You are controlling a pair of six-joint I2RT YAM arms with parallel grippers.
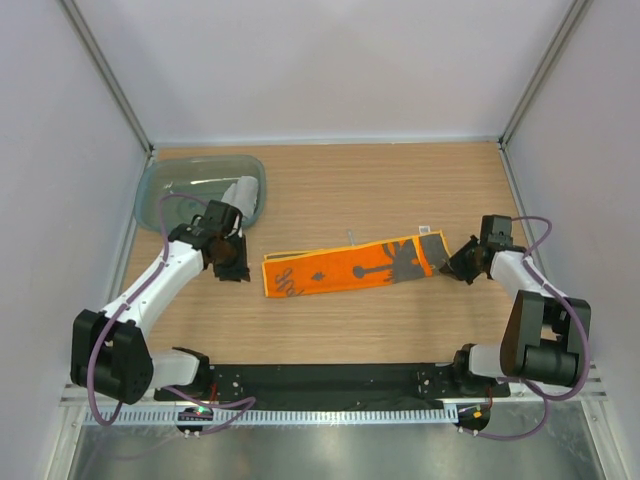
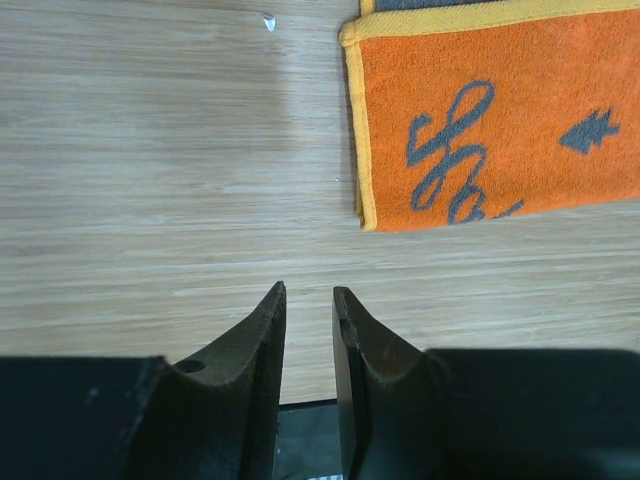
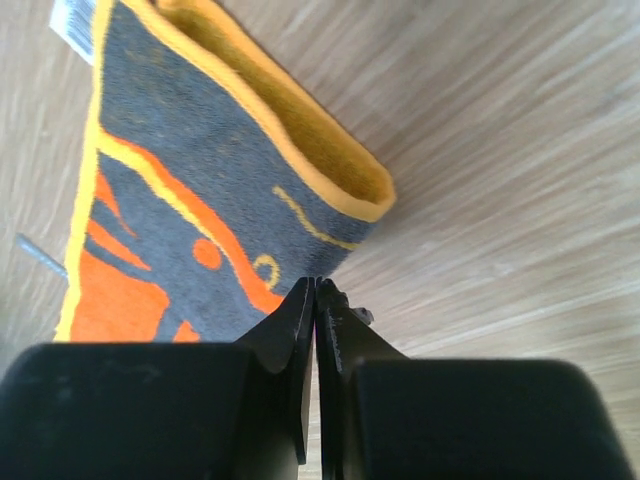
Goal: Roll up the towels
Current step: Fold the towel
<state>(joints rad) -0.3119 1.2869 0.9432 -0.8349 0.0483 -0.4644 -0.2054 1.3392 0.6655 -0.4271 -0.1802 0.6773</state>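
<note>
A pale wooden table (image 1: 350, 190) is seen from above. On it lies a bright orange towel (image 1: 340, 268) of soft terry cloth with grey drawings and a yellow border, laid out as a long narrow strip. Its long axis runs left to right across the middle of the table. The strip is slightly slanted, so the right end lies a little farther from the arm bases than the left end. The right end shows the cloth's dark grey face turned up in a fold, with a small white label (image 1: 425, 229) at its far corner.

The right gripper (image 1: 452, 264) sits at that right end, pointing left toward it. In its wrist view its two black fingers are pressed together, and their tips touch the near edge of the grey face. Whether any cloth is caught between them cannot be told. The fold's yellow inner side shows just beyond.

The left gripper (image 1: 232, 262) is low over the table just left of the strip's left end, apart from it. In its wrist view the fingers stand slightly parted, with nothing in the narrow gap. The orange towel's short left edge lies ahead and to the right.

A light grey towel (image 1: 240, 196), a small pale bundle, sits in a translucent teal plastic tub (image 1: 160, 185) at the table's far left, behind the left gripper.
</note>
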